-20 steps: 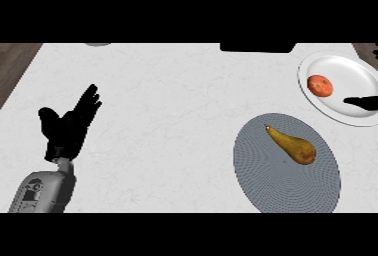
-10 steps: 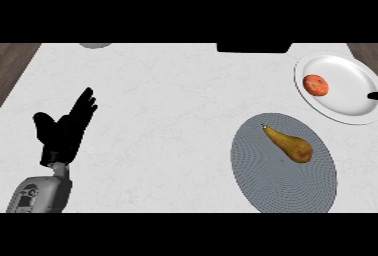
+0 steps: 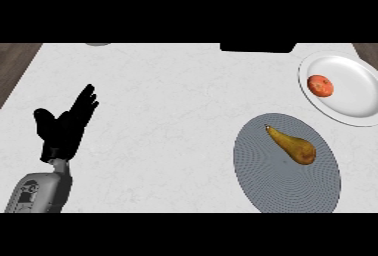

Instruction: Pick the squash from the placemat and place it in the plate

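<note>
- The tan, pear-shaped squash [image 3: 293, 146] is seen lying on the grey oval placemat [image 3: 295, 192], near the white round plate [image 3: 356, 92].
- It's probably stiff and smooth-skinned; best gripped around the fat end.
- The left hand [image 3: 66, 126] is rested, fingers straight; the right is unseen.

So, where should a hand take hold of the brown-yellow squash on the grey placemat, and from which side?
Probably from above, around the wide rounded end of the brown-yellow squash. It lies flat on the grey oval placemat, thin stem end toward upper left, bulb toward lower right. Fingers and thumb should close across its long axis, where the body is thickest.
</note>
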